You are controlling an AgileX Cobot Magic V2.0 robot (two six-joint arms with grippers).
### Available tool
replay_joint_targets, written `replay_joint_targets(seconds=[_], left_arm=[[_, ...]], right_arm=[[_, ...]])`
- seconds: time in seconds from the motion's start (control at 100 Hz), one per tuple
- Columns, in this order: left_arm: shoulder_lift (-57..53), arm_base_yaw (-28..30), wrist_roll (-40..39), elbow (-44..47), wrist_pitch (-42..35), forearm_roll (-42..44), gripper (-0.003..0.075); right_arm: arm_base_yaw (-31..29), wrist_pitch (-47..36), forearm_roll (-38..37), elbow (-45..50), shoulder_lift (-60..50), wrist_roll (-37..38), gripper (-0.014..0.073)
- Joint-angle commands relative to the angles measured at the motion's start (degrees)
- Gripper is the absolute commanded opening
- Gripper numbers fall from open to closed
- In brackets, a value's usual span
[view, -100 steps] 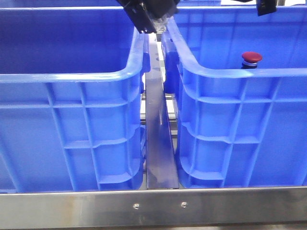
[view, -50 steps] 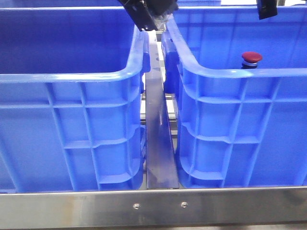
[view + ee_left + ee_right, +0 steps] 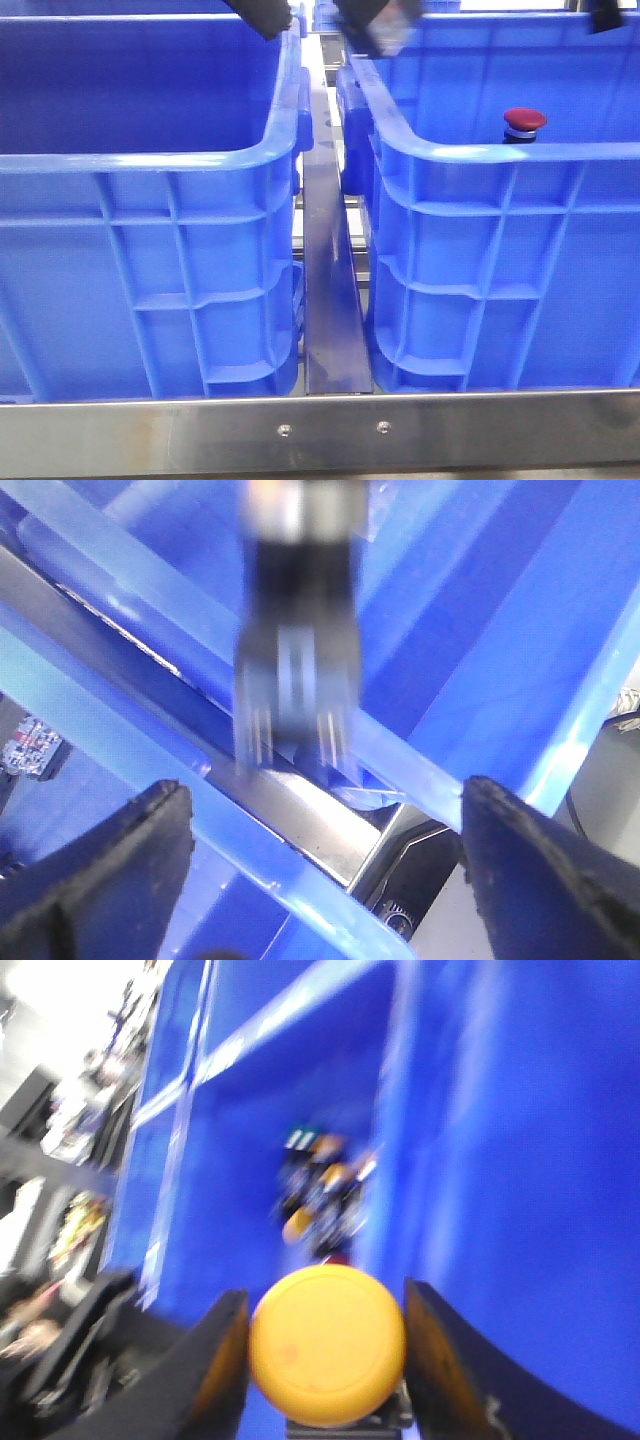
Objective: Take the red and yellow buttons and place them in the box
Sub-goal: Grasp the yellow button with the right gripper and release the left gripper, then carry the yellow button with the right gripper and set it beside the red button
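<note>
- Front view: red button (image 3: 524,122) sits in the right crate (image 3: 500,160), by its near wall. Both arms up at the top edge, blurred; left one nearer.
- Left wrist view: left gripper (image 3: 320,870) spread wide, holding nothing; blurred dark part beyond, over the rims.
- Right wrist view: right gripper (image 3: 326,1345) closed on the yellow button (image 3: 327,1344), cap facing the camera, blue walls behind.

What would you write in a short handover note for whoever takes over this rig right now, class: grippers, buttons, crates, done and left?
Left gripper: open, holding nothing, above the metal strip between the two crates.
Right gripper: shut on the yellow button, over blue crate wall; the view is blurred.
Red button: standing upright inside the right crate.
Left crate: no button visible inside from the front.
Left to do: release the yellow button into the box; the pictures alone do not settle which crate that is.
</note>
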Motion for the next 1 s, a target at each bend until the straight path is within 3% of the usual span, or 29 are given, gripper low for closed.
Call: replay_joint_targets(seconds=[0.0,0.18,0.39,0.68,0.99], left_arm=[[-2.4,-0.4,-0.1,-1.6,-2.5,-1.1,0.0524],[-2.4,-0.4,-0.1,-1.6,-2.5,-1.1,0.0524],[-2.4,-0.4,-0.1,-1.6,-2.5,-1.1,0.0524],[-2.4,-0.4,-0.1,-1.6,-2.5,-1.5,0.0524],[-2.4,-0.4,-0.1,-1.6,-2.5,-1.5,0.0524]], right_arm=[[-3.4,1.2,4.0,-2.0,-2.5,-6.0,0.0267],[-9.0,-1.9,2.3,-2.0,-3.0,-19.5,0.0267],[-9.3,-13.2,0.3,-0.8,-3.0,-32.2,0.0267],[-9.3,-34.1,0.3,1.3,-2.2,-34.5,0.0267],[-9.3,-40.5,0.3,-1.2,6.6,-37.3,0.0267]])
